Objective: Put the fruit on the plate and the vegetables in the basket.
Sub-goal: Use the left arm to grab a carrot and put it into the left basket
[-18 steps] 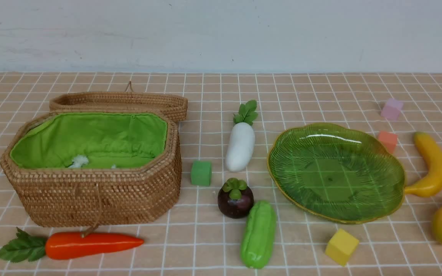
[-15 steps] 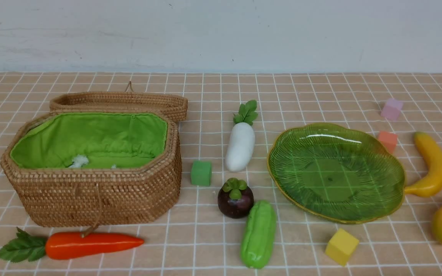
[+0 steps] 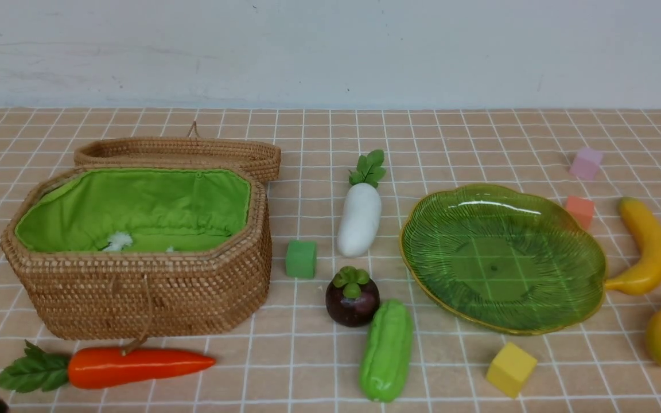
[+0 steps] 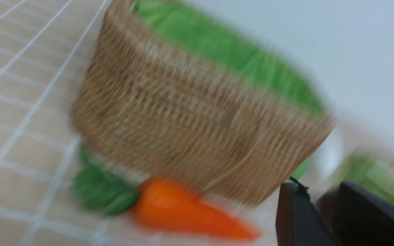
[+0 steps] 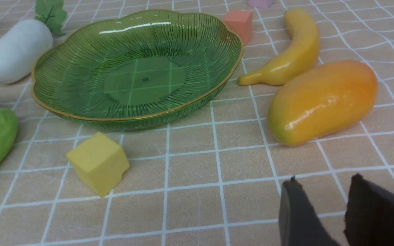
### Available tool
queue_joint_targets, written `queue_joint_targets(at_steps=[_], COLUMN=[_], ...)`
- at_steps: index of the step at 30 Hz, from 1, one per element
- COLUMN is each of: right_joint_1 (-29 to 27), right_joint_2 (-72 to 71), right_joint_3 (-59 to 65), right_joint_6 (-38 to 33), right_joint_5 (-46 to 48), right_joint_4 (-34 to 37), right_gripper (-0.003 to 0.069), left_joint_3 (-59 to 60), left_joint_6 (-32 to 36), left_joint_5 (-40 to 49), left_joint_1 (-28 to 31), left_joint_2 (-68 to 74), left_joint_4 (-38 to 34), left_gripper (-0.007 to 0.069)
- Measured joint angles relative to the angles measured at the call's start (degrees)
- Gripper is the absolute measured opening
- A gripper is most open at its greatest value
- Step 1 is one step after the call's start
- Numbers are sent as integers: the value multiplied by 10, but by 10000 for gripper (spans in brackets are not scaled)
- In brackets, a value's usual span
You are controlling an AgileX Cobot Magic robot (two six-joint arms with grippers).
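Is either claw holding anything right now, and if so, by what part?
No, nothing is held: the left claw and right claw both stand open with nothing between their fingertips.

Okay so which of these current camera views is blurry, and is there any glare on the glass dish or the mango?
Left wrist view: strongly blurred, basket and carrot smeared. Front view: mostly sharp, with a bright streak of glare on the dish. Right wrist view: fairly crisp, same streak on the dish, small highlights on the mango.

Yellow cube (image 3: 511,370), lower right of the frame, green cube (image 3: 300,259), centre, salmon cube (image 3: 579,212) and lilac cube (image 3: 586,163), upper right
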Motion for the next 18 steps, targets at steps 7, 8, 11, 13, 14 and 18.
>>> queue_joint_targets(at_steps=[7,8,11,13,14,18], right_joint_1=[0,0,0,0,0,0], right_joint_2=[0,0,0,0,0,0], right_joint_3=[0,0,0,0,0,0], right_joint_6=[0,0,0,0,0,0], right_joint_5=[0,0,0,0,0,0], right_joint_4=[0,0,0,0,0,0], right_gripper=[238,238,240,240,240,241], left_joint_3=[-34,-80,-162,-196,-233,-317], left_joint_6=[-85,-74,-28,0,39,153], left_joint_5=[-78,-16,99,152,211,341], left_joint_1=[0,0,0,0,0,0], left_joint_2=[0,15,82,112,160,300], left_joint_4=[-128,-110,-72,-62,-54,-48], left_gripper=[114,59,-13,-13,-13,-13])
